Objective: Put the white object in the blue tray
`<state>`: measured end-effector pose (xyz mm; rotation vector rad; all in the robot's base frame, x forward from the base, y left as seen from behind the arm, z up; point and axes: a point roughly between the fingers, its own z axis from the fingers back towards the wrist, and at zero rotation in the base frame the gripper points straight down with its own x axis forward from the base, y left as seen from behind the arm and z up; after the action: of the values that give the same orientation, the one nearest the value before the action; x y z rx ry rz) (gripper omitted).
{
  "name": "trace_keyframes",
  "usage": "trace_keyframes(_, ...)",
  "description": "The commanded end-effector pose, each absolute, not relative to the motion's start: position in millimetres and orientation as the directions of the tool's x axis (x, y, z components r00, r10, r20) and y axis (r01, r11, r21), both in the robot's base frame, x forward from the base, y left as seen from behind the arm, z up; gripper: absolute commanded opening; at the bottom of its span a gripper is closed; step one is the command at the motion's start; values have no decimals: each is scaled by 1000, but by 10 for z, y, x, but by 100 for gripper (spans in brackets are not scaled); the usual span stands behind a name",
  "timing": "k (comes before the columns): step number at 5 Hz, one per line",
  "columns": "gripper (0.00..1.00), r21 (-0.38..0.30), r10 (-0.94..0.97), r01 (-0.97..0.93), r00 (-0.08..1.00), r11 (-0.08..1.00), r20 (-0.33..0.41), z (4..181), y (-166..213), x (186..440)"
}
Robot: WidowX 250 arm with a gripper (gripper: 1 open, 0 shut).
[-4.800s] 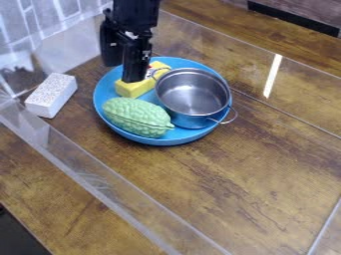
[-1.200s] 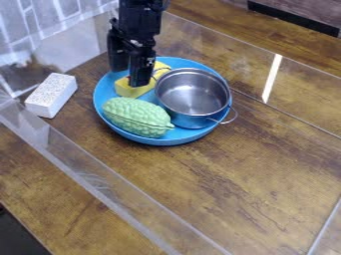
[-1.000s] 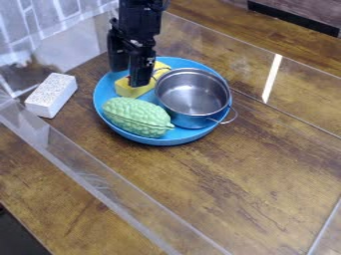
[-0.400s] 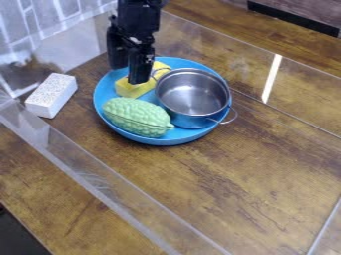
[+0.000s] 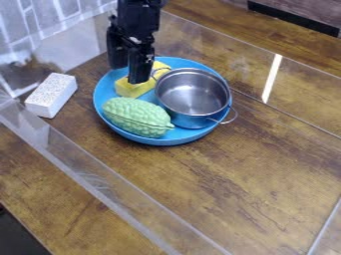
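Observation:
The white object (image 5: pixel 51 94) is a speckled white-grey block lying on the wooden table to the left of the blue tray (image 5: pixel 114 121), clear of its rim. The round blue tray holds a steel pot (image 5: pixel 193 97), a green bumpy fruit (image 5: pixel 139 117) and a yellow block (image 5: pixel 144 82). My black gripper (image 5: pixel 134 72) hangs over the tray's back-left part, right above the yellow block, its fingers open with nothing between them. It stands well to the right of the white object.
A clear plastic wall (image 5: pixel 80 149) runs diagonally along the table's left and front side. A dark patch (image 5: pixel 20 67) sits at the far left behind the white object. Bare wood extends to the right of the tray.
Over the last second nothing has visibly moved. Compared with the oldest frame, the gripper has shifted slightly right over the tray.

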<state>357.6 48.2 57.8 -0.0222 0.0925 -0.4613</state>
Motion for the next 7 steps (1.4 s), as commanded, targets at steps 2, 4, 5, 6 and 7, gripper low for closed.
trace_keyframes(2, 100, 0, -413, 413, 911, 911, -17, 793, 597, 3688)
trace_keyframes(4, 100, -7, -448, 448, 894, 894, -28, 682, 545, 3696)
trace_keyframes(5, 100, -9, -483, 483, 875, 875, -34, 591, 489, 3708)
trace_keyframes(6, 100, -16, -496, 496, 867, 868, -44, 503, 449, 3724)
trace_keyframes(7, 100, -18, -501, 501, 864, 865, -53, 423, 423, 3755)
